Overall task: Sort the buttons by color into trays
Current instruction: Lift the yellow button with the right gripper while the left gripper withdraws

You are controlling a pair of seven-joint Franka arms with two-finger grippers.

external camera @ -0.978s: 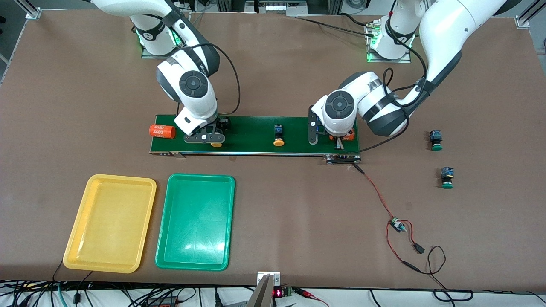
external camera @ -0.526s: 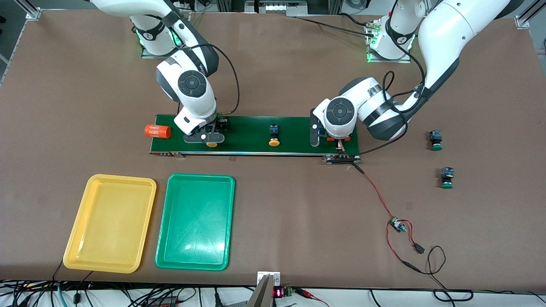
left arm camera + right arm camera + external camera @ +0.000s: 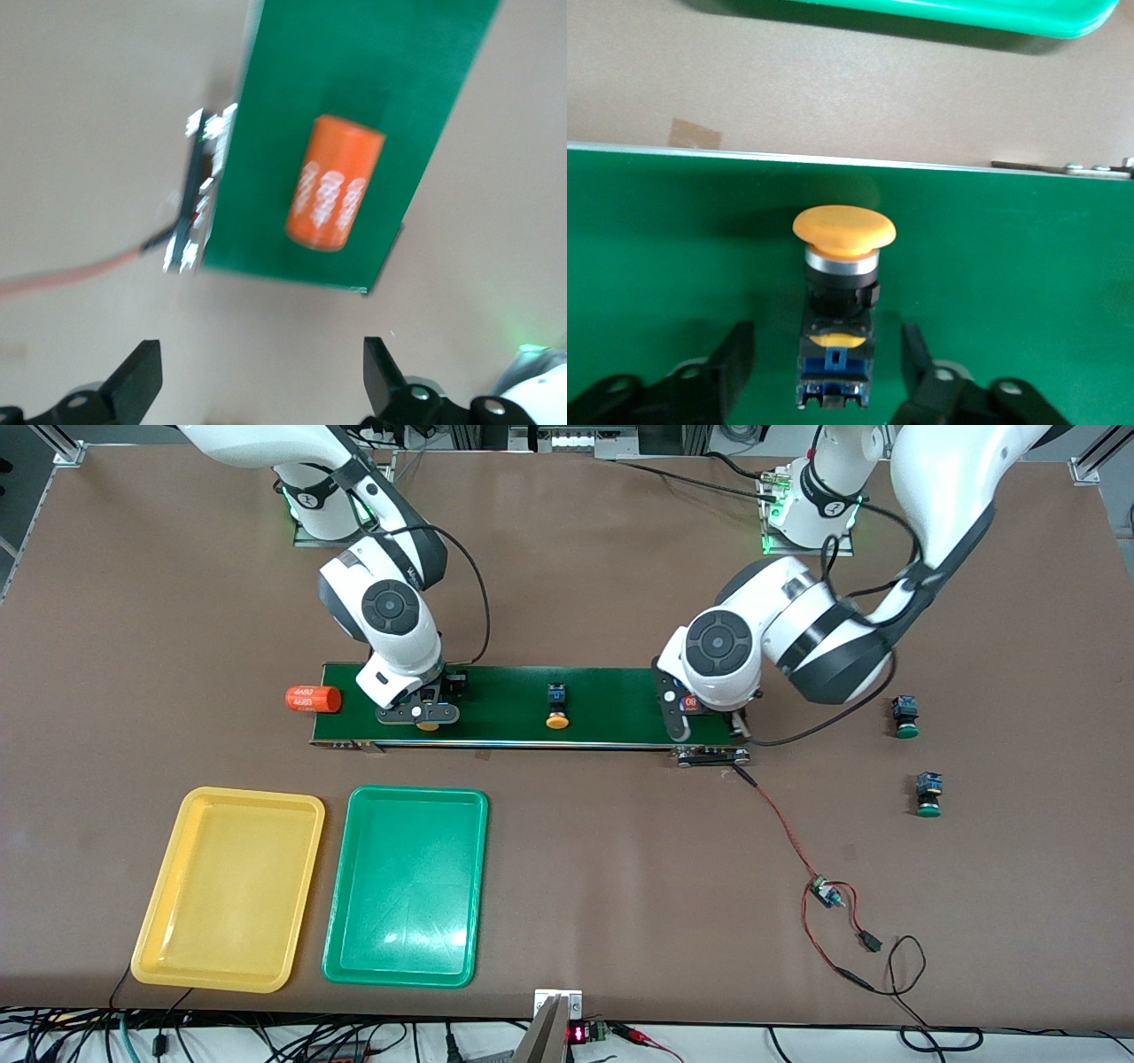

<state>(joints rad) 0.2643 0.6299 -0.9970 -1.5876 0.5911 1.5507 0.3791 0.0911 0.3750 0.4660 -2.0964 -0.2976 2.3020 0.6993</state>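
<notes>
Near button: a small push-button switch with a black-and-blue body and a round orange-yellow cap [image 3: 842, 228] lies on its side on the long dark-green conveyor belt [image 3: 602, 695], in the middle of the right wrist view, cap toward the belt's front edge.
Right hand [image 3: 828, 352]: low over the belt at the right arm's end, black fingers [image 3: 735, 354] spread on either side of the switch body, a gap showing on each side.
Second orange-capped button [image 3: 556, 708]: mid-belt, centre of the front view.
Green-capped buttons: two, on the brown tabletop [image 3: 567, 558] toward the left arm's end, one [image 3: 904, 717] higher in the frame than the other [image 3: 928, 794].
Trays: yellow plastic tray [image 3: 229, 886] and green plastic tray [image 3: 406, 886] side by side in the lower part of the frame.
Left hand [image 3: 261, 376]: above the belt's other end, fingers wide apart, holding nothing; an orange cylinder [image 3: 335, 181] lies on the belt below it, its white print blurred.
Writing: another orange cylinder [image 3: 313, 699], partly sticking out over the belt's end near the right hand, reads "4680".
</notes>
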